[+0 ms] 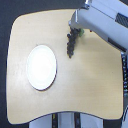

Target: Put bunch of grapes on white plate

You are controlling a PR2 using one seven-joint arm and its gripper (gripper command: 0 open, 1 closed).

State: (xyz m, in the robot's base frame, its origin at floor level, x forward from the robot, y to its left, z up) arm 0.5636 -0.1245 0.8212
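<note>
My tool (75, 29) is over the far right part of the table (90, 95), right at the top end of the bunch of grapes (72, 42). The bunch hangs or lies as a dark streak trailing toward the near side from the tool's tip, with a speck of green by its upper end. The white plate (42, 67) sits flat on the left half of the table, well apart from the grapes and with nothing on it.

I judge this to be the pick-up step: the grapes are at my tool but nowhere near the plate yet. The next move calls for a firm hold, then a carry leftward and slightly nearer, to above the plate's middle, before letting go.

The picture is coarse. My own arm covers the tool's fingers, so I cannot tell how wide they stand or whether they have closed on the stem. Nor can I tell whether the bunch is lifted or resting on the wood.
</note>
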